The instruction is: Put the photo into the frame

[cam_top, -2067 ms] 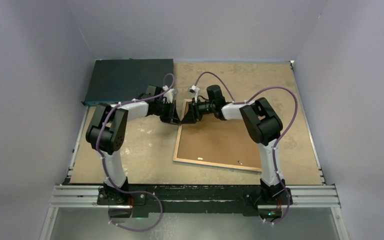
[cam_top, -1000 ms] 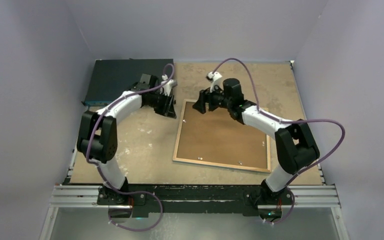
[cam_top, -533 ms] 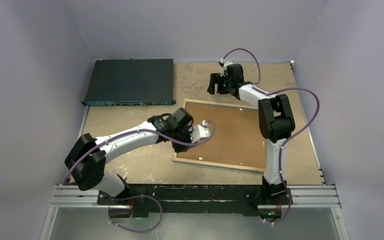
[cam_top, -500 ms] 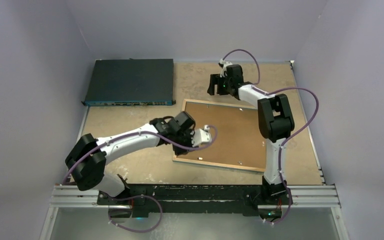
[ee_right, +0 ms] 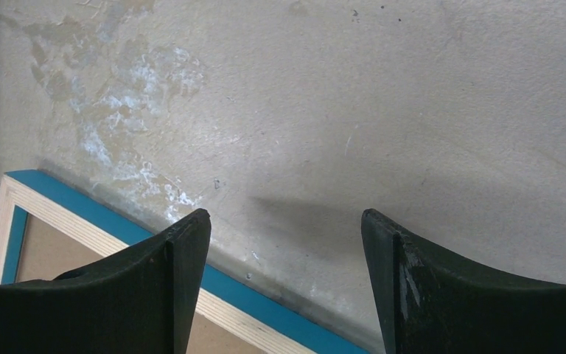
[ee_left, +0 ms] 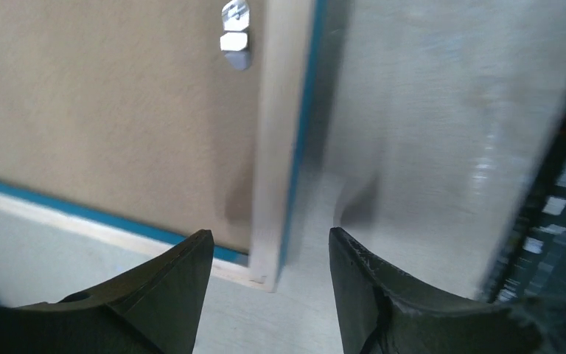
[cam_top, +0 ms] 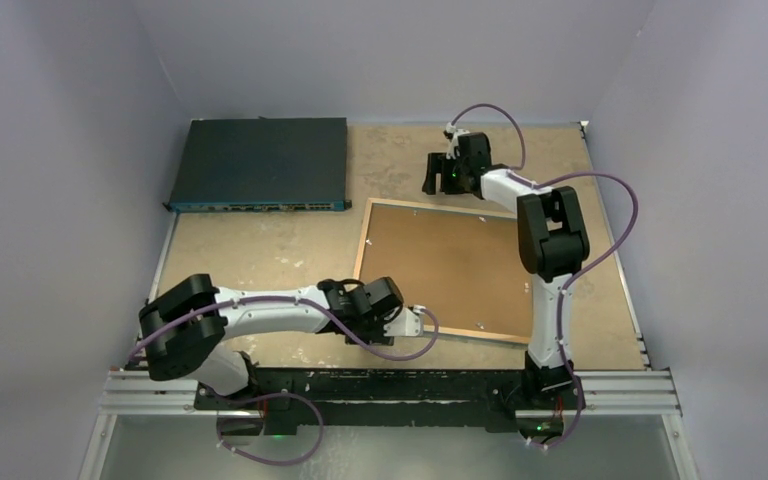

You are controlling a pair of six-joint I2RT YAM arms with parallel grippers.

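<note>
Nearest the bases, the left arm's black two-finger gripper (ee_left: pixel 269 232) hangs low with its jaws spread and nothing between them. Below the gap lies the near-left corner of the thin rectangular picture frame with a pale wood rim and bright blue edge (ee_left: pixel 274 133). The frame lies flat and back-up on the worn tan table (cam_top: pixel 260 250), with a plain brown backing board (cam_top: pixel 450 262) filling it and a small silver metal turn clip (ee_left: pixel 234 35) beside the rim. The balloon photo shows in no view (it may lie under the board, but that cannot be told).

The frame looks stiff and light, and with no gap under it a corner of the rim is probably the best hold. A paper print would be limp and easily creased, so it is better pinched at an edge.

Past the far rim, the right arm's black gripper (ee_right: pixel 286 214) hovers over bare table, jaws likewise spread and empty. Farthest left sits a dark flat rectangular box (cam_top: pixel 260 160).
</note>
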